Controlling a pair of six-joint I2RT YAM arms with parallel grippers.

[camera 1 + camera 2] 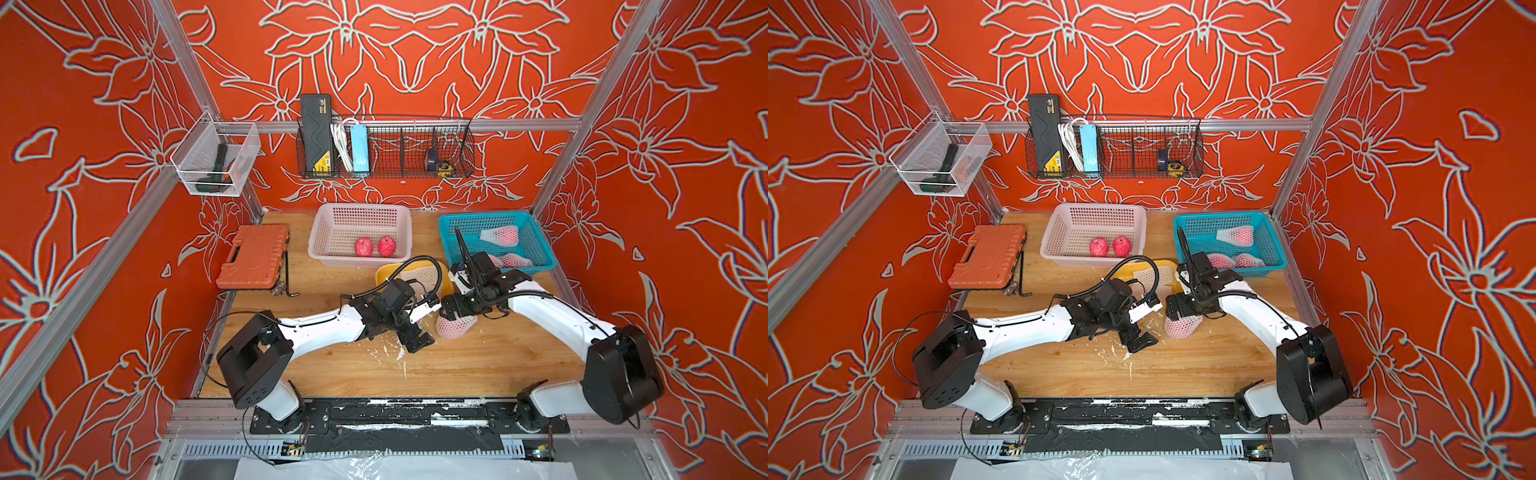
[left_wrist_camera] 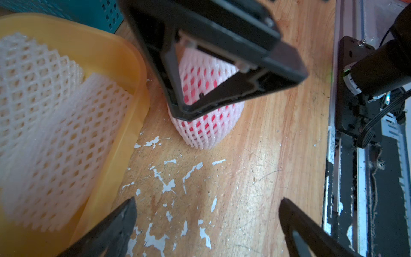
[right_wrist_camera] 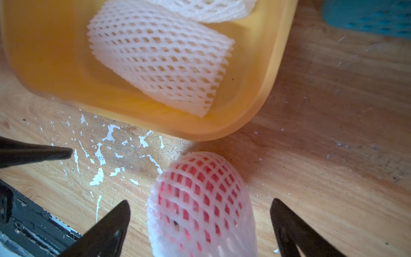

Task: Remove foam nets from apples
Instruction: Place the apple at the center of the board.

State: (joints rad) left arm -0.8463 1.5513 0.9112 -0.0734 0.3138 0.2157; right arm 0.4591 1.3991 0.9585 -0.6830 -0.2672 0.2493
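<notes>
An apple in a white foam net (image 1: 455, 328) (image 1: 1179, 329) (image 3: 200, 200) stands on the wooden table beside the yellow tray (image 1: 384, 275). My right gripper (image 1: 455, 316) (image 3: 200, 203) hangs over it, open, one finger on each side with gaps showing. My left gripper (image 1: 419, 344) (image 2: 206, 200) is open and holds nothing, low over the table just left of the netted apple (image 2: 206, 126). Two empty foam nets (image 3: 160, 57) (image 2: 44, 124) lie in the tray. Two bare apples (image 1: 364, 247) (image 1: 386, 246) sit in the pink basket (image 1: 332, 216). Netted apples (image 1: 500, 235) (image 1: 515, 261) lie in the teal basket (image 1: 453, 232).
An orange tool case (image 1: 253, 255) and a hex key (image 1: 287, 279) lie at the back left. White flakes (image 1: 390, 349) litter the table by my left gripper. A wire shelf (image 1: 386, 149) hangs on the back wall. A black rail (image 1: 407, 415) borders the front edge.
</notes>
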